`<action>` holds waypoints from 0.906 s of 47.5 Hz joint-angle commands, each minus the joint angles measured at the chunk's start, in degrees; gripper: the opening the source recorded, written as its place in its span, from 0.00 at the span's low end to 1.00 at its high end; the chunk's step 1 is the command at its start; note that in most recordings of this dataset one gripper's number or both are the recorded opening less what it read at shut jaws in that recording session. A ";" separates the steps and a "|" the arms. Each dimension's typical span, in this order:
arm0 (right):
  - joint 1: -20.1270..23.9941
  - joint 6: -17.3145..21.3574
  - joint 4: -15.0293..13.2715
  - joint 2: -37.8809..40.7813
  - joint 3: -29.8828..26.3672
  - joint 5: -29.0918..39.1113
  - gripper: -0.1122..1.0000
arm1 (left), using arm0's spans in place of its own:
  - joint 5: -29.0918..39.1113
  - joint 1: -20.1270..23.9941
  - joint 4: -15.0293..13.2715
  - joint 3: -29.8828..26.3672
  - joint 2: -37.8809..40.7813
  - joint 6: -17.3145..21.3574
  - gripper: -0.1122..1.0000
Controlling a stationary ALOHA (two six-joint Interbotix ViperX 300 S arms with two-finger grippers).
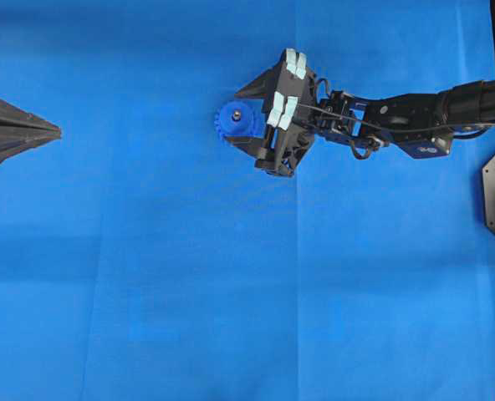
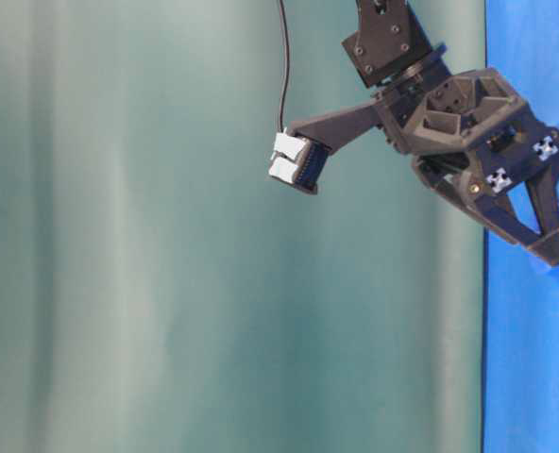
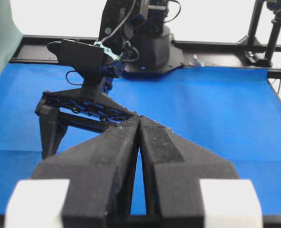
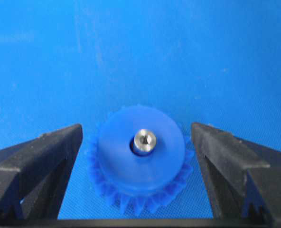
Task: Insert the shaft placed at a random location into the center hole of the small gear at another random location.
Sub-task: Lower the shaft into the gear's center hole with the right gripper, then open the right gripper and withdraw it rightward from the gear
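The blue counter (image 1: pixel 189 292) carries everything shown. My right arm (image 1: pixel 415 113) reaches in from the right edge of the overhead view. My right pincer (image 4: pixel 136 142) is released, its jaws spread wide on either side of the small gear (image 4: pixel 140 159) without touching it. My left pincer (image 3: pixel 138 124) is clenched on nothing, fingertips pressed together, parked at the far left edge well apart from the gear. The small gear lies flat on the counter, just left of centre in the upper part of the overhead view. The shaft (image 4: pixel 144 140) stands in the center hole (image 4: pixel 135 147) of the gear's hub, its silvery end showing.
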 commanded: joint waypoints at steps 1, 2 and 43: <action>0.18 -0.18 0.09 -3.52 -0.97 0.44 0.83 | -0.26 0.09 0.18 -0.53 0.18 0.09 0.10; 0.09 -0.26 0.09 -4.04 -0.88 0.62 0.83 | -0.26 0.09 0.09 -0.53 0.26 0.09 0.10; 0.09 -0.18 0.00 -17.40 -0.35 8.61 0.83 | 0.18 0.18 0.09 -0.62 -0.44 0.00 0.10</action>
